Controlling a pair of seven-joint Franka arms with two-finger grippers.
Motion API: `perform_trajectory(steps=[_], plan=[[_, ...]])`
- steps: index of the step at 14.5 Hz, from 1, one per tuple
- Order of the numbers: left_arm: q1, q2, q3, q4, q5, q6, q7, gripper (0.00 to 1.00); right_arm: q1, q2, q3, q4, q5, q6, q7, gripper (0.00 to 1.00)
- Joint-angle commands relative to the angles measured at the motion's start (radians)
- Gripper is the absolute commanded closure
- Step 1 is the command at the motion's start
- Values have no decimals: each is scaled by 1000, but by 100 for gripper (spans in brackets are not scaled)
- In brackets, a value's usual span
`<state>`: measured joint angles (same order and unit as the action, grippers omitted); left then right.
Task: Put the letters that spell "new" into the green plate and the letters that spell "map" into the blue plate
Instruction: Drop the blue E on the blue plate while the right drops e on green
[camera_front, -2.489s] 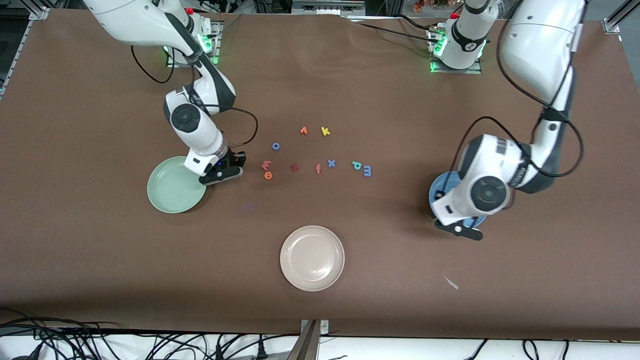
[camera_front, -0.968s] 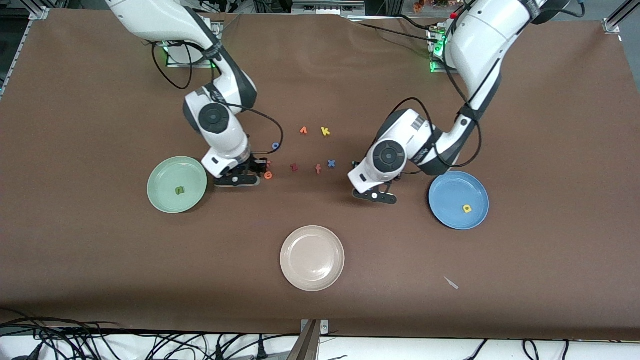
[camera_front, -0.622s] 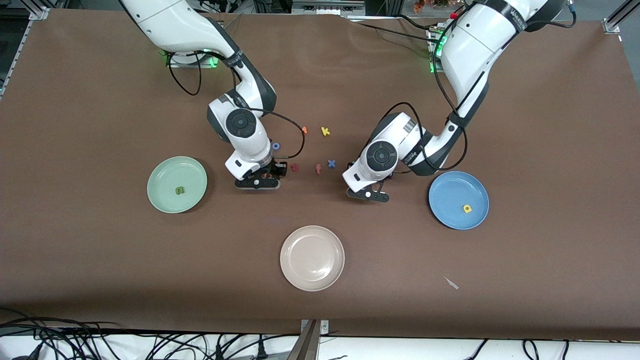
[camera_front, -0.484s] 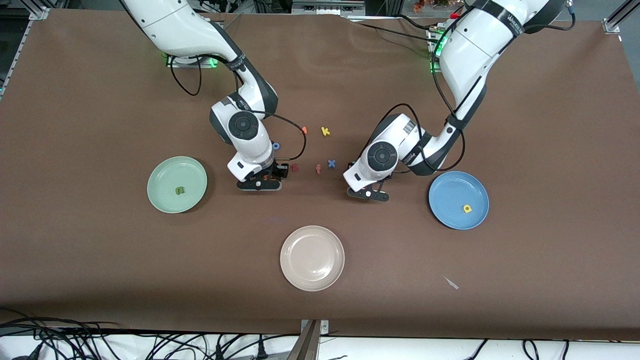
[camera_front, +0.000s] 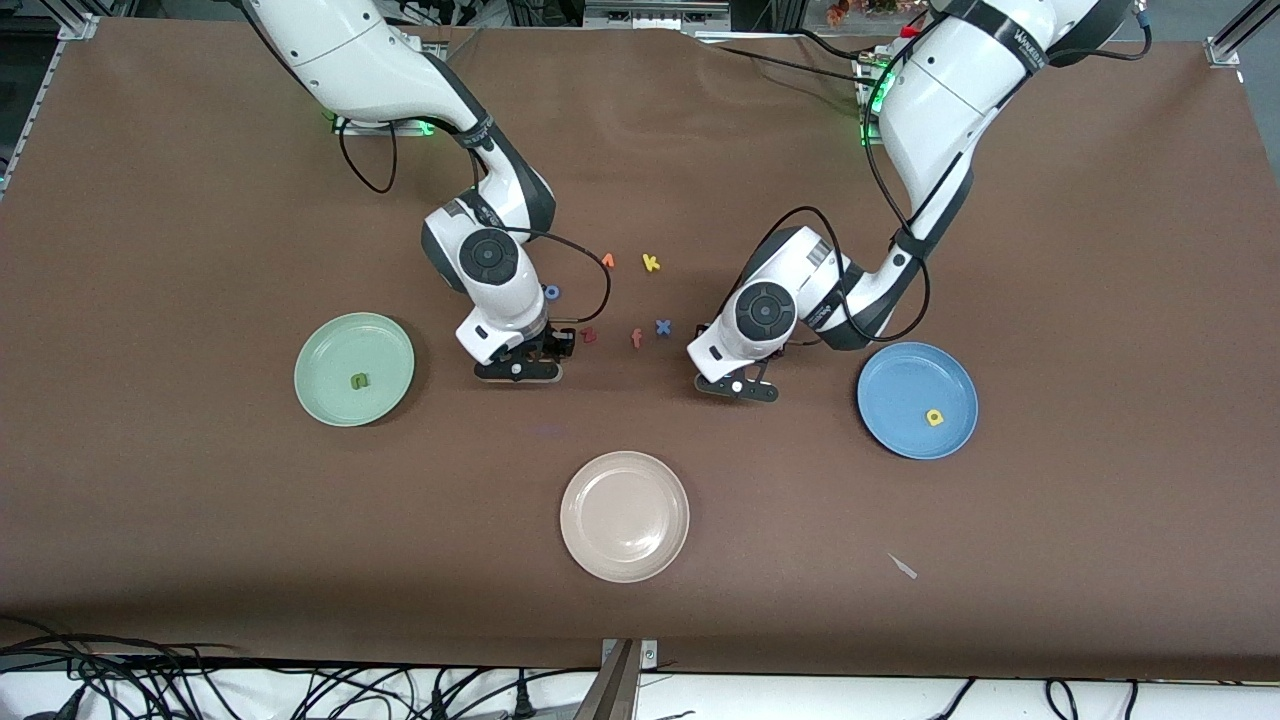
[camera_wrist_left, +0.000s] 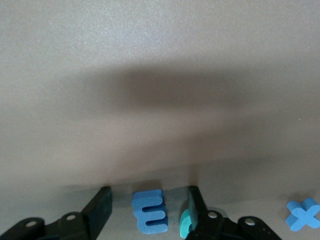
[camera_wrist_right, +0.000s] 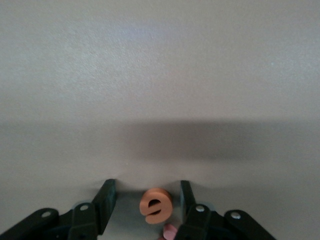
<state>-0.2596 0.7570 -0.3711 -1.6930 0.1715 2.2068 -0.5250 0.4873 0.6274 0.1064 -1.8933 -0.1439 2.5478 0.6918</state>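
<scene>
The green plate (camera_front: 353, 345) holds the green n (camera_front: 358, 381). The blue plate (camera_front: 917, 380) holds the yellow a (camera_front: 934, 417). My right gripper (camera_front: 517, 368) is down at the table, open, with the orange e (camera_wrist_right: 156, 205) between its fingers with a gap on each side; the salmon w (camera_wrist_right: 170, 231) peeks beside one finger. My left gripper (camera_front: 737, 390) is also low and open, with the blue m (camera_wrist_left: 148, 211) between its fingers and untouched. The teal p (camera_wrist_left: 185, 223) rests against one finger. In the front view the e, w, m and p are hidden by the grippers.
Between the two grippers lie a dark red z (camera_front: 589, 335), a salmon f (camera_front: 636, 338) and a blue x (camera_front: 662, 326). Farther from the camera are a blue o (camera_front: 551, 292), an orange letter (camera_front: 607, 261) and a yellow k (camera_front: 651, 263). A beige plate (camera_front: 624, 516) sits nearer the camera.
Both arms have left their plates, where the n and the a now lie, and come down at the letter row. The left fingers are now open wider, around the m.
</scene>
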Motion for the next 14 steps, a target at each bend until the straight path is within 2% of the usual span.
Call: perform_trajectory(steps=[1, 3, 5, 8, 9, 10, 12, 14], plan=[[8, -18, -2, -65, -18, 13, 6, 41, 13, -8, -13, -26, -19, 17, 25, 42], [8, -25, -2, -82, -18, 13, 8, 41, 13, -9, -13, -30, -19, 17, 23, 51], [8, -28, -2, -86, -18, 8, 6, 45, 13, -11, -13, -30, -19, 16, 23, 57], [9, -28, -2, -83, -11, 8, 13, 67, 13, -18, -13, -36, -20, 15, 22, 71], [10, -27, 0, -80, -10, 8, 10, 70, 13, -20, -13, -39, -23, 14, 22, 76], [16, -27, -2, -77, -10, 8, 7, 80, 13, -23, -13, -43, -25, 14, 22, 78], [19, -28, -2, -68, -10, 8, 5, 89, 13, -34, -16, -43, -25, 6, 12, 79], [20, -51, 0, -67, -10, -1, 8, 90, 13, -70, -48, -44, -25, -18, -64, 80]])
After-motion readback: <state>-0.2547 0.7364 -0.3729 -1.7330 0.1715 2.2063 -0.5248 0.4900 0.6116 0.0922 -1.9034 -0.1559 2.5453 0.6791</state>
